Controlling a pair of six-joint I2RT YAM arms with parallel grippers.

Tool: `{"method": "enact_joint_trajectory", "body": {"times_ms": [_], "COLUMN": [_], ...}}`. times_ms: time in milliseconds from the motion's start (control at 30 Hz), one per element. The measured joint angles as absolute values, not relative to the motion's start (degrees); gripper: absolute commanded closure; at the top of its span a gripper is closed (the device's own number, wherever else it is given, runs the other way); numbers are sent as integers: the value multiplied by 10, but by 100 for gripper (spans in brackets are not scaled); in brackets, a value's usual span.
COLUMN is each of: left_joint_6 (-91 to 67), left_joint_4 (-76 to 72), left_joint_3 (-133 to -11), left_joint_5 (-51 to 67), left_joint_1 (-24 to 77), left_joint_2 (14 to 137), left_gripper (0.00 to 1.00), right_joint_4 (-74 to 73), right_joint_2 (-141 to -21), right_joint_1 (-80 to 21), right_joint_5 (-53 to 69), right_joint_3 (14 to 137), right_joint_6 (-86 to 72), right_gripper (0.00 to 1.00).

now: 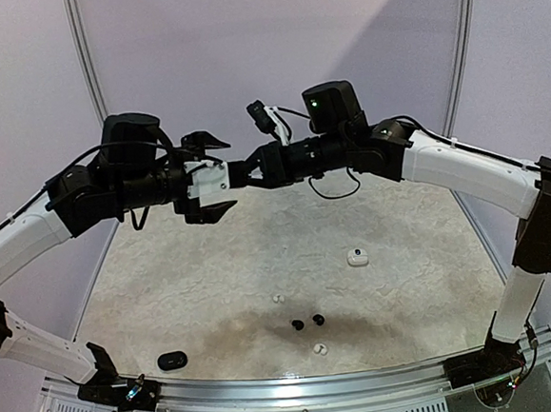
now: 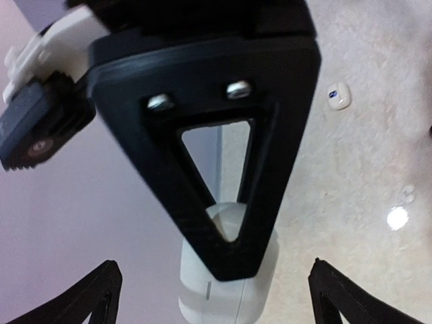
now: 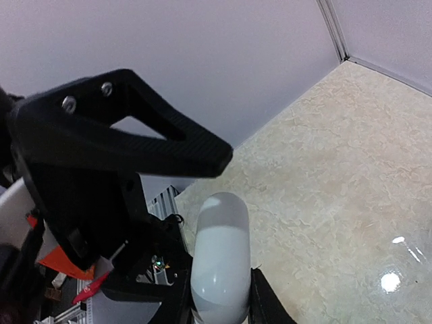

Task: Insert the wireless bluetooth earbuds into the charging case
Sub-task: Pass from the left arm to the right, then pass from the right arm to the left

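Left gripper (image 1: 225,175): I am spreading my jaws wide and gripping nothing, my fingertips standing clear on either side of the case.
Right gripper (image 3: 219,307): I am pinching the white charging case (image 3: 217,263) between my fingers, raised in mid-air.
Earbuds (image 1: 297,325): white and black ones are lying on the table (image 1: 215,287) below, well apart from the case.

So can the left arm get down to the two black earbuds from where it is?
Probably yes. The left arm hangs high, jaws open and gripping nothing, and the black earbuds lie on bare table with nothing over them. The right arm, holding a white case, is beside it, not below.
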State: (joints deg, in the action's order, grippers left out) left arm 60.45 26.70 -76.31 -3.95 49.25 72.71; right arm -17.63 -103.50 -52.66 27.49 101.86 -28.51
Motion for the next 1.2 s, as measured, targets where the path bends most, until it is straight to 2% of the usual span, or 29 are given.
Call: {"method": "enact_joint_trajectory", "body": {"times_ms": [167,233,333,467,600,700,1033,1200], "left_joint_6": [440,372,260,130,36,27,76,178], "left_joint_4": [365,369,306,187,71,58,70,99], "left_joint_3": [-799,-783,-701,-627,-617,-616,-661,-668], "left_joint_5": [146,226,334,422,461,473,504,460], "left_joint_1": [387,340,331,334,337,337,342,357], "left_joint_2": [707,670,588,555,599,608,608,605], "left_gripper": [1,6,17,25,25,25,27,26], "right_joint_4": [-164,-132,-77,-7,23,30,34,22], "right_joint_2": [-968,-919,-863,-830,-834,-844,-869,-884], "right_joint_1": [-526,-526,-526,-526,-526,-526,-529,-529], "right_joint_5": [278,296,324,348,353,353,353,353], "right_joint_3": [938,885,842,837,845,849,874,898], "right_joint_6": [-197,-158,-108,-58,-46,-42,-41,-48], "right_gripper": [100,100,100,100,100,100,100,100]}}
